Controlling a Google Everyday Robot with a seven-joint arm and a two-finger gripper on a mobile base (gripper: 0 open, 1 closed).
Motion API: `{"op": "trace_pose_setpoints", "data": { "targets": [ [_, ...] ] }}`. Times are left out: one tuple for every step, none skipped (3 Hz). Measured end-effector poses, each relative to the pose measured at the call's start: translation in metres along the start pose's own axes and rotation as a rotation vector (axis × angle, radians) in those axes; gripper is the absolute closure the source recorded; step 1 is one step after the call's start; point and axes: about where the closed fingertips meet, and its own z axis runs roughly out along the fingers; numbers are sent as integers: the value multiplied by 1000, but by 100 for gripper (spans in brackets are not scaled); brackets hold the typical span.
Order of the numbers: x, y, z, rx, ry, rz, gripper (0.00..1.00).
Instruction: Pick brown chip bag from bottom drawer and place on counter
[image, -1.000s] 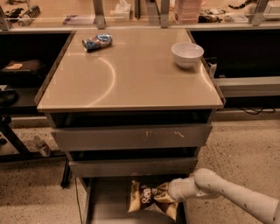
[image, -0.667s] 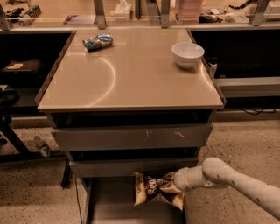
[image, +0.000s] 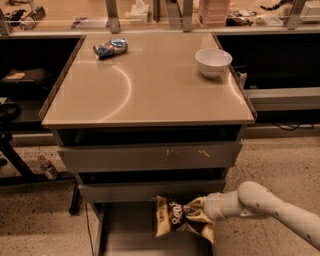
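Observation:
The brown chip bag, dark foil with tan edges and white lettering, hangs in the air above the open bottom drawer, in front of the middle drawer front. My gripper is shut on the bag's right side, and my white arm reaches in from the lower right. The beige counter tops the grey cabinet above.
A white bowl stands at the counter's back right. A small blue-and-silver drink can lies at its back left. Two shut grey drawer fronts sit above the open drawer. Dark shelving flanks the cabinet on both sides.
My gripper has lifted the brown chip bag up out of the bottom drawer, and the arm has risen with it.

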Motion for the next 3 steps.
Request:
{"op": "trace_pose_setpoints", "data": {
  "targets": [
    [-46, 26, -57, 33, -39, -143, 100],
    [-97, 39, -121, 73, -73, -297, 100],
    [-141, 47, -175, 123, -72, -398, 100]
  ]
}}
